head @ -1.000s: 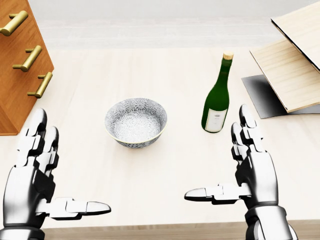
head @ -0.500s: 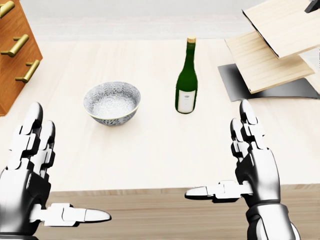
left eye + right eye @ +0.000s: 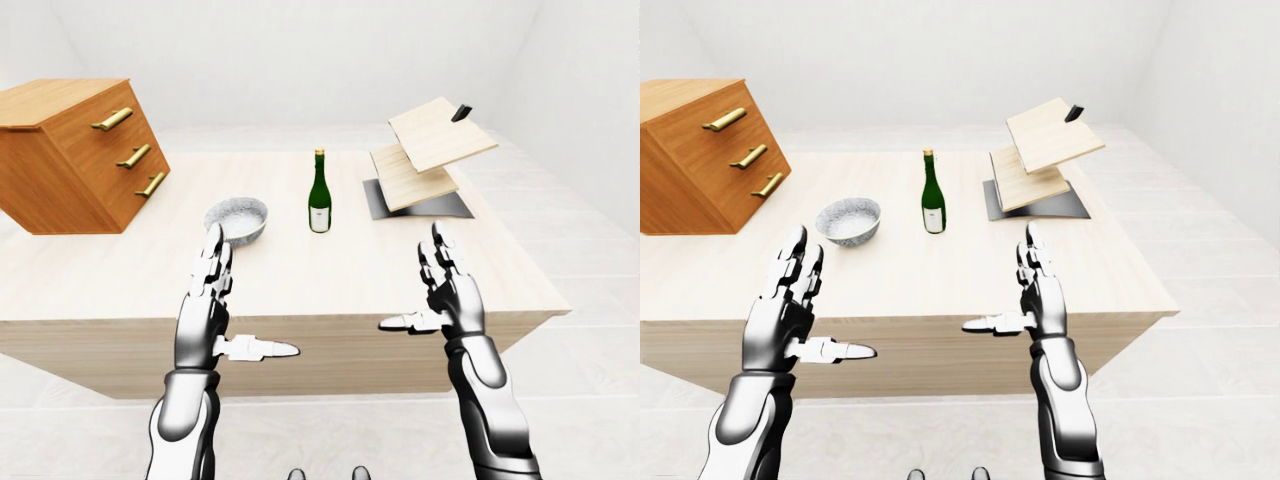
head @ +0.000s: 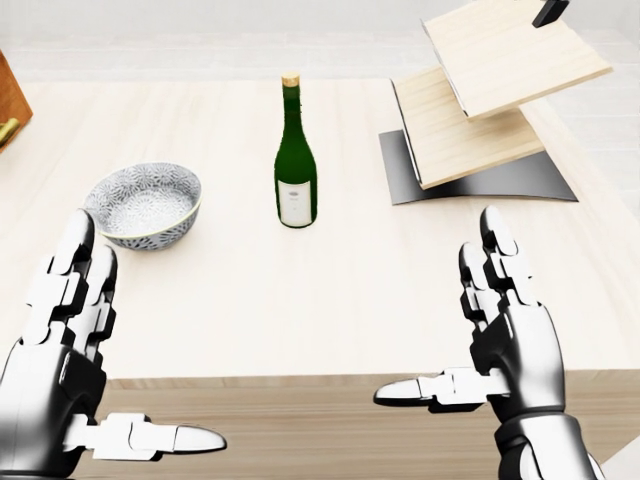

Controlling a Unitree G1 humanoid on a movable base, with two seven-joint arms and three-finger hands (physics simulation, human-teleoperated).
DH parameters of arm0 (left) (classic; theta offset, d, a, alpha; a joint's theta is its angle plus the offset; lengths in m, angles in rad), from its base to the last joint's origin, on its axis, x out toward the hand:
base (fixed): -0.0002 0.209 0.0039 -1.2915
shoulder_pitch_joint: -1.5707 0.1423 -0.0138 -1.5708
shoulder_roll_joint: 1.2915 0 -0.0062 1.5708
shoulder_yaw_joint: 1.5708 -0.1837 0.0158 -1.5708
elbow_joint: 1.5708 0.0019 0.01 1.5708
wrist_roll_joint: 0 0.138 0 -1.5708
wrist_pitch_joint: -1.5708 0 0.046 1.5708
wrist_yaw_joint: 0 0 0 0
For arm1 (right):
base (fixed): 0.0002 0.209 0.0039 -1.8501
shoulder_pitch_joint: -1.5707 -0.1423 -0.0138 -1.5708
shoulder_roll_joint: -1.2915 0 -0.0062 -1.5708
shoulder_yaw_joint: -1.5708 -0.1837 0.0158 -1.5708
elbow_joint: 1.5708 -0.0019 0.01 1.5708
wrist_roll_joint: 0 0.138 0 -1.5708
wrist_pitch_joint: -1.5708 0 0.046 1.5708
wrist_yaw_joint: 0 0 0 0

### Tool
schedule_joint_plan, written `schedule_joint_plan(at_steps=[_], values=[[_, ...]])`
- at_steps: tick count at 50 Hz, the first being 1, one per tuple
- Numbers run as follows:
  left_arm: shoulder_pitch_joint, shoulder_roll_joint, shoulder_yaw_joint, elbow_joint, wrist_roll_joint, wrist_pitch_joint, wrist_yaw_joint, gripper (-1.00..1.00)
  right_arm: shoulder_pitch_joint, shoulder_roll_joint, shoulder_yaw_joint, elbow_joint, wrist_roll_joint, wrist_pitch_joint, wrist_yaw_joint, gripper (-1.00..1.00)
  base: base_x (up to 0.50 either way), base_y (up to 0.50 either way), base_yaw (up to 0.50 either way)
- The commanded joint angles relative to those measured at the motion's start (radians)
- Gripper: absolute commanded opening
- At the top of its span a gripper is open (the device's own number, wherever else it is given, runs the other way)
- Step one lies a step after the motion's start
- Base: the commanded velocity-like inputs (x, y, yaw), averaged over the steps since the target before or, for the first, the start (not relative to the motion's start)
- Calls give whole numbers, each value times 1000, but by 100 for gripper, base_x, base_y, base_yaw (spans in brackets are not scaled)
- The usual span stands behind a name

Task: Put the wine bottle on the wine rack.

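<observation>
- Since the earlier head views your camera has swung and pulled away: the whole scene slides left, the wine bottle (image 4: 296, 155) now sits left of centre, and the near edge of the tabletop (image 4: 300, 300) shows low in the head view. It is the view that moved, not the things.
- Your left robot hand (image 4: 75, 345) hangs at the lower left of the head view, fingers spread and upright, thumb pointing right, holding nothing.
- Your right robot hand (image 4: 500, 330) hangs at the lower right, likewise spread, thumb pointing left, holding nothing.
- Both hands float near the tabletop's near edge, well apart from the bottle.
- You see the green bottle standing upright on the tabletop, cork on top, pale label facing you.
- To its left rests a patterned bowl (image 4: 143, 204), near but not touching.
- To its right stands the wine rack (image 4: 480, 100), two tilted wooden boards over a dark base, apart from the bottle.
- At the left of the left-eye view stands a wooden drawer chest (image 3: 75, 150) with brass handles.
</observation>
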Motion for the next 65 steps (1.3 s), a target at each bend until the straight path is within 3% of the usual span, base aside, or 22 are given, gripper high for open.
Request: schedule_joint_plan(at_steps=[1, 31, 57, 65], values=[[5, 4, 10, 12, 0, 0, -4, 100, 20, 11, 18, 17, -9, 0, 7, 100, 0, 0, 50], [-19, 4, 13, 38, 2, 0, 10, 100, 29, 4, 3, 13, -26, 0, 8, 100, 0, 0, 50], [-18, 6, 27, 61, -8, 0, 4, 100, 50, 20, 5, 4, -16, 0, -9, 100, 16, -38, 0], [-19, 5, 22, 69, -4, 0, 5, 100, 43, 19, 17, 2, -25, 0, -16, 100, 1, -2, 0]])
